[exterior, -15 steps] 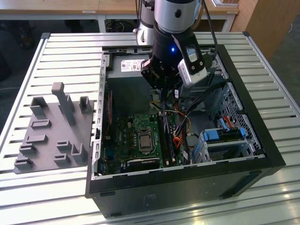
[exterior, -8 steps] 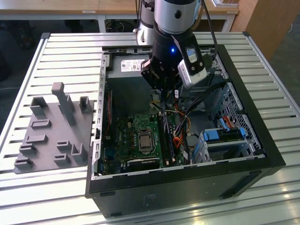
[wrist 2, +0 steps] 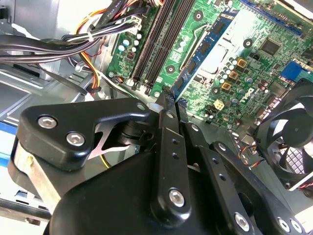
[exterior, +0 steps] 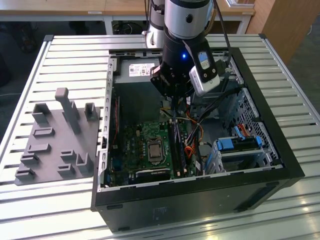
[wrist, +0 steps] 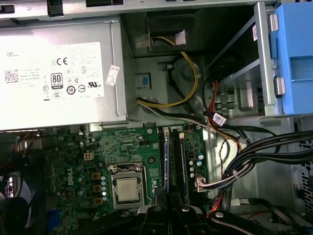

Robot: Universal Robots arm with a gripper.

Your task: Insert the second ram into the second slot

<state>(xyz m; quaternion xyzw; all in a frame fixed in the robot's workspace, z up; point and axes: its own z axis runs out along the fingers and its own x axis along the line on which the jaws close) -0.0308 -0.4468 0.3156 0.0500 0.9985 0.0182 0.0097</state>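
Observation:
My gripper [exterior: 172,95] hangs inside the open computer case [exterior: 280,150], above the back part of the green motherboard [exterior: 145,150]. In the second wrist view its black fingers [wrist 2: 166,147] are pressed together on the second ram [wrist 2: 203,49]. The ram is a thin blue stick with dark chips, and it reaches out past the fingertips over the board. The long black memory slots [wrist 2: 156,44] lie just beside it, next to the processor socket [wrist: 126,188]. In the first wrist view the slots [wrist: 176,156] run straight out from the gripper [wrist: 166,198]. The ram hangs above the board, apart from the slots.
A silver power supply [exterior: 135,70] fills the case's back corner. A bundle of black cables [wrist: 254,156] crosses beside the slots. Blue drive-bay clips [exterior: 240,145] stand at the exterior view's right. A black fan [wrist 2: 288,132] sits by the board. A grey fixture [exterior: 55,140] lies outside the case.

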